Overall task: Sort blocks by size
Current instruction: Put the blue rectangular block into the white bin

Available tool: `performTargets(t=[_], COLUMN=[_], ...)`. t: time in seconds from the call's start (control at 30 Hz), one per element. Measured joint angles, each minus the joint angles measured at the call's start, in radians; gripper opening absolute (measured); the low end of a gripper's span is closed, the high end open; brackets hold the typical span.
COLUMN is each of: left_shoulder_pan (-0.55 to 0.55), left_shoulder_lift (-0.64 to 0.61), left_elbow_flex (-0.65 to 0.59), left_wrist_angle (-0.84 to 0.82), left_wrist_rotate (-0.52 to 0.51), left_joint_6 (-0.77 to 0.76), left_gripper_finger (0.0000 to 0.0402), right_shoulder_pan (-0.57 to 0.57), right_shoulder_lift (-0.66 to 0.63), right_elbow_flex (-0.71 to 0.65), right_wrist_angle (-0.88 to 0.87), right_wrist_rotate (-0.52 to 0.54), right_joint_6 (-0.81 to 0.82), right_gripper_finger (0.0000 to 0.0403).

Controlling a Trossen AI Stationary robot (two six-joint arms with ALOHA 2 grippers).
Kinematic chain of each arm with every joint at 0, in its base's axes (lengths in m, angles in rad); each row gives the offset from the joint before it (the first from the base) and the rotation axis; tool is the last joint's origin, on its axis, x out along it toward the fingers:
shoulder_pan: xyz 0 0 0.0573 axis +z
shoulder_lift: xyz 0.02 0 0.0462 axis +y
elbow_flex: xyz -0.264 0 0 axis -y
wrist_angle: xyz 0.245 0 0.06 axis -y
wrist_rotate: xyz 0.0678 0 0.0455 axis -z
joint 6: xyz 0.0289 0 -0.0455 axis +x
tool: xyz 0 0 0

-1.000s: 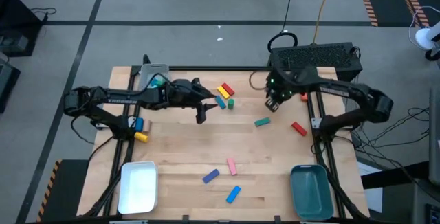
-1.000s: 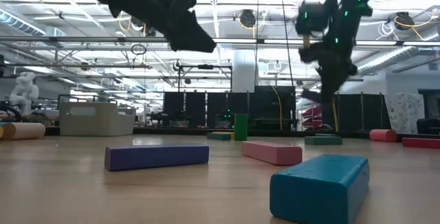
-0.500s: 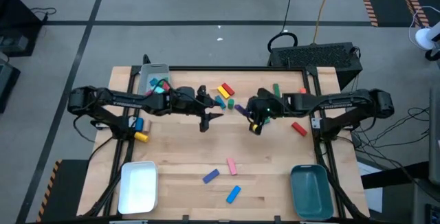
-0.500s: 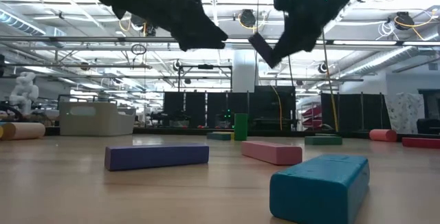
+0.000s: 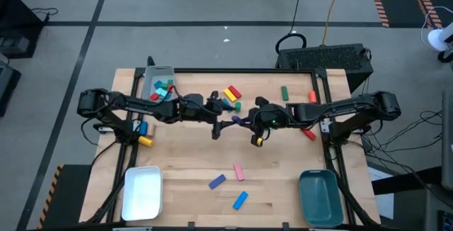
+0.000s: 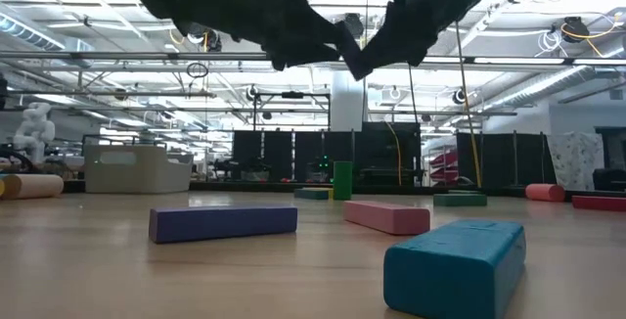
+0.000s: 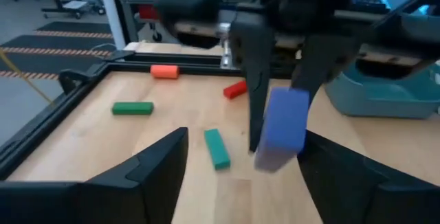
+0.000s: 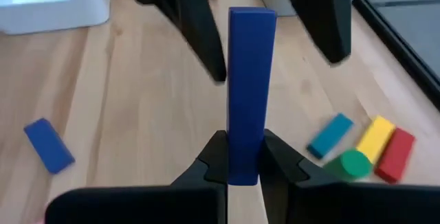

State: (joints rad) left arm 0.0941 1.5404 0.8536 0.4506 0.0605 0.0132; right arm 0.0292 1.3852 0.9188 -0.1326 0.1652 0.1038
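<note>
We see the right gripper above the middle of the table, its jaws clamped on a long blue bar that points toward the left gripper. The left gripper's jaws stand wide open, with 1 finger on each side of the bar's far end, though we cannot tell whether they touch it. Just behind the grippers lie a yellow block, a red block and a green cylinder. Toward the front edge rest a pink bar, a purple bar and a light blue bar, between the white tray and the teal tray.
</note>
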Motion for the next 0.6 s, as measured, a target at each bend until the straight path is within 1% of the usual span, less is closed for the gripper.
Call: performTargets(t=[0.17,0.33,0.43,0.53,0.6], left_shoulder_pan=[-0.011,-0.011,-0.010,-0.010,-0.010], left_shoulder_lift=[0.000,0.000,-0.001,-0.001,-0.001], left_elbow_flex=[0.000,0.000,0.000,0.000,0.000], left_wrist_angle=[0.009,0.014,0.013,0.009,0.008], left_wrist_rotate=[0.008,0.057,0.064,0.072,0.075], left_joint_6=[-0.019,-0.059,-0.060,-0.059,-0.063], left_gripper_finger=[0.0202,0.0132,0.0096,0.0071,0.0069], right_shoulder_pan=[0.008,0.013,0.013,0.013,0.013], right_shoulder_lift=[0.031,0.044,0.044,0.044,0.044], right_elbow_flex=[0.000,0.000,0.000,0.000,0.000], right_wrist_angle=[0.025,0.055,0.059,0.059,0.058], right_wrist_rotate=[0.001,0.002,0.020,0.007,0.008], right_joint_6=[-0.011,-0.018,-0.019,-0.017,-0.015], right_gripper_finger=[0.0028,0.0028,0.0028,0.0028,0.0028])
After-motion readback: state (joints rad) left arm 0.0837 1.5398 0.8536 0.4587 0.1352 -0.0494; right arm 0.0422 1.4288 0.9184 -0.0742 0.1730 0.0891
